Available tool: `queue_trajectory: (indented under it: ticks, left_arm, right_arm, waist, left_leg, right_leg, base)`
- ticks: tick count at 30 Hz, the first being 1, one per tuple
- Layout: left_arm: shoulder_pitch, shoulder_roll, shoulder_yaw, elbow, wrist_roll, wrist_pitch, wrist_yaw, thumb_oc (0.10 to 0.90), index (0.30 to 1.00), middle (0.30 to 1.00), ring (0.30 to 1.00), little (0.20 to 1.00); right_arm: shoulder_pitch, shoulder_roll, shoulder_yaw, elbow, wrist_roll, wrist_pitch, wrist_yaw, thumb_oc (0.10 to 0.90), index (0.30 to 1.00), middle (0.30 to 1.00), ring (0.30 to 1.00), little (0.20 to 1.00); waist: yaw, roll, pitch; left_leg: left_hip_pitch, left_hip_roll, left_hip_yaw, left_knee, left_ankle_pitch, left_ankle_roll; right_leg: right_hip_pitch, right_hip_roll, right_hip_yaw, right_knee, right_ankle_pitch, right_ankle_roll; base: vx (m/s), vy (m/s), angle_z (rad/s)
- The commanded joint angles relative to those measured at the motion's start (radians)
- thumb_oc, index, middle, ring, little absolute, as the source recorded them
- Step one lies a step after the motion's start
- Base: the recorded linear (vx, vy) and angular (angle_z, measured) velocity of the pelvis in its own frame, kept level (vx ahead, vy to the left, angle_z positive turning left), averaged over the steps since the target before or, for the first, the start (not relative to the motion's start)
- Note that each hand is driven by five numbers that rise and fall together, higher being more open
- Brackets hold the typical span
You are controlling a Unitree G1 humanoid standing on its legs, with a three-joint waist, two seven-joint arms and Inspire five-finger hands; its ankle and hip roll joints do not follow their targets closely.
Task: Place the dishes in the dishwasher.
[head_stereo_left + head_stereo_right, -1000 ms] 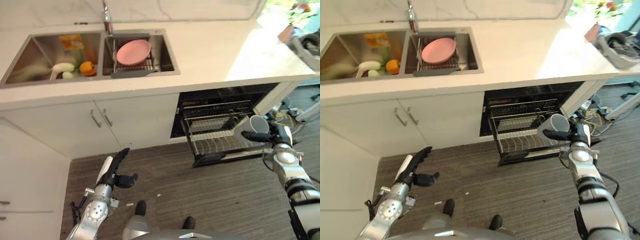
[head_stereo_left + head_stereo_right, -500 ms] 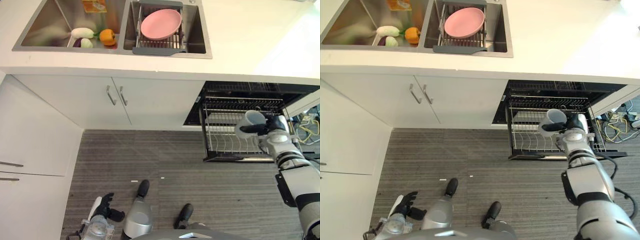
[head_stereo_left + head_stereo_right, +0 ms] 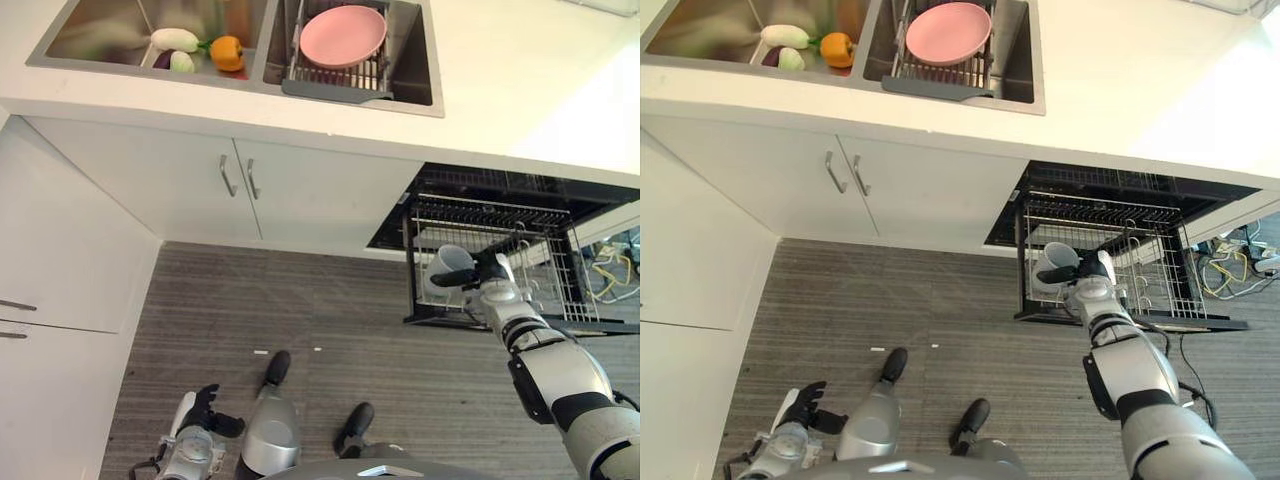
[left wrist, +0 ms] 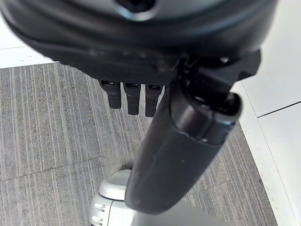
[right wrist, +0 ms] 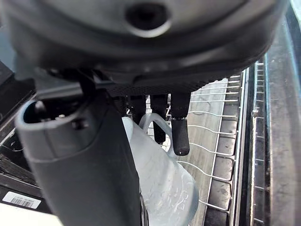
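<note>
One white mug (image 3: 447,272) is in the robot's right hand (image 3: 490,283). The thumb and the fingers (image 5: 180,134) are curled round the mug, so the hand grips it. In the right wrist view the mug sits just past the fingers, with its handle right beside them and its side against the thumb. The mug lies tilted, with its open mouth up and toward the cupboards.

The hand holds the mug over the dishwasher rack (image 3: 545,262), at the rack's left front corner. The rack is made of wire and is pulled out from the dark dishwasher (image 3: 1120,185) under the white counter (image 3: 520,90). I cannot tell if the mug touches the wires.

The left hand (image 3: 200,415) hangs low by the grey floor (image 3: 350,320), far from the rack. Its fingers are nearly fully open and hold nothing.

Up on the counter there is a sink (image 3: 432,70) with two bowls. A pink plate (image 3: 342,35) lies on a grey drying rack (image 3: 335,88) in the right bowl. An orange pepper (image 3: 226,53) and some pale vegetables (image 3: 174,40) lie in the left bowl. White cupboard doors (image 3: 300,190) with two metal handles stand under the sink.
</note>
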Motion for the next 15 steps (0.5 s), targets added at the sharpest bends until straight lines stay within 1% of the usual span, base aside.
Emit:
queue_trajectory:
  ticks: [1, 2, 4, 7, 10, 13, 15]
  left_arm:
    - [-0.023, 0.041, -0.025, 0.033, 0.002, -0.009, 0.033, 0.800, 0.900, 0.900, 0.900, 0.900]
    - [-0.024, 0.040, -0.025, 0.042, 0.002, -0.007, 0.033, 0.800, 0.900, 0.900, 0.900, 0.900]
    - [-0.026, 0.036, -0.031, 0.038, 0.011, -0.005, 0.034, 0.800, 0.900, 0.900, 0.900, 0.900]
    - [-0.026, 0.036, -0.027, 0.053, 0.012, -0.005, 0.037, 0.800, 0.900, 0.900, 0.900, 0.900]
    - [-0.029, 0.031, -0.029, 0.073, 0.018, 0.001, 0.029, 0.800, 0.900, 0.900, 0.900, 0.900]
    - [-0.035, 0.033, -0.042, 0.091, 0.040, 0.006, 0.018, 0.800, 0.900, 0.900, 0.900, 0.900]
    - [-0.039, 0.034, -0.037, 0.112, 0.045, 0.012, 0.012, 0.800, 0.900, 0.900, 0.900, 0.900]
  right_arm:
    - [-0.056, -0.065, 0.032, -0.047, -0.014, -0.045, -0.024, 0.478, 0.418, 0.418, 0.418, 0.418]
    - [-0.061, -0.066, 0.034, -0.048, -0.017, -0.044, -0.025, 0.800, 0.900, 0.900, 0.900, 0.900]
    - [-0.063, -0.056, 0.031, -0.049, -0.018, -0.044, -0.033, 0.800, 0.900, 0.900, 0.900, 0.900]
    - [-0.072, -0.064, 0.037, -0.057, -0.021, -0.045, -0.028, 0.800, 0.900, 0.900, 0.900, 0.900]
    - [-0.083, -0.068, 0.064, -0.073, -0.053, -0.045, -0.028, 0.800, 0.900, 0.900, 0.900, 0.900]
    - [-0.093, -0.079, 0.077, -0.078, -0.071, -0.040, -0.018, 0.800, 0.900, 0.900, 0.900, 0.900]
    - [-0.106, -0.090, 0.087, -0.083, -0.080, -0.036, -0.009, 0.800, 0.900, 0.900, 0.900, 0.900]
  waist:
    - [0.020, -0.024, -0.026]
    - [0.018, -0.025, -0.028]
    - [0.016, -0.023, -0.027]
    - [0.012, -0.023, -0.032]
    - [0.004, -0.024, -0.037]
    - [-0.007, -0.024, -0.048]
    - [-0.020, -0.027, -0.064]
  left_leg:
    - [0.007, 0.045, 0.089, 0.021, -0.038, -0.032]
    - [0.008, 0.045, 0.089, 0.021, -0.038, -0.033]
    - [0.012, 0.044, 0.091, 0.020, -0.040, -0.032]
    - [0.019, 0.044, 0.095, 0.018, -0.043, -0.032]
    - [0.030, 0.046, 0.102, 0.016, -0.045, -0.032]
    - [0.043, 0.047, 0.110, 0.014, -0.048, -0.032]
    - [0.058, 0.050, 0.120, 0.012, -0.052, -0.032]
  right_leg:
    - [0.059, -0.039, 0.033, 0.015, -0.096, 0.048]
    - [0.060, -0.039, 0.033, 0.015, -0.096, 0.047]
    - [0.061, -0.040, 0.036, 0.015, -0.095, 0.048]
    - [0.063, -0.041, 0.039, 0.015, -0.096, 0.049]
    - [0.067, -0.042, 0.046, 0.015, -0.096, 0.049]
    - [0.073, -0.042, 0.054, 0.015, -0.095, 0.049]
    - [0.080, -0.042, 0.063, 0.015, -0.095, 0.050]
  base:
    - [0.00, 0.000, 0.00]
    - [0.00, 0.000, 0.00]
    - [0.00, 0.000, 0.00]
    - [0.00, 0.000, 0.00]
    - [0.00, 0.000, 0.00]
    - [0.00, 0.013, -0.07]
    - [0.02, 0.010, -0.07]
